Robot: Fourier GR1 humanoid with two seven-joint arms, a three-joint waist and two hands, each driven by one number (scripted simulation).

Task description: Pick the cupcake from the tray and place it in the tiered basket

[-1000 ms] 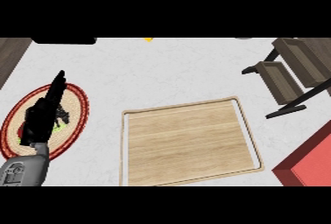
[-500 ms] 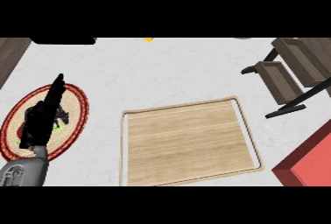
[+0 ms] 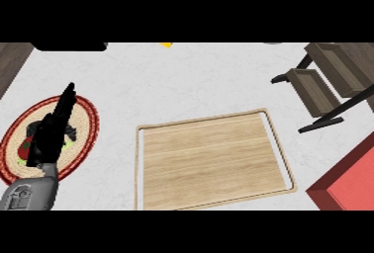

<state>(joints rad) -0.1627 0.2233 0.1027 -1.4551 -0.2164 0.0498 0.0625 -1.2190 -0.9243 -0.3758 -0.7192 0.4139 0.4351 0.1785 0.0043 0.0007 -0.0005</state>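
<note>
Left hand (image 3: 50,133), black with fingers held straight together and holding nothing, stretches over a round red-rimmed woven mat (image 3: 86,123) at the left of the pale surface (image 3: 190,79). A wooden tray (image 3: 211,160) lies at centre (its board bare), and the dark tiered basket (image 3: 321,81) stands at upper right. No cupcake can be made out.

Bare wooden tray (image 3: 211,163) at centre, tiered basket (image 3: 325,81) upper right.
</note>
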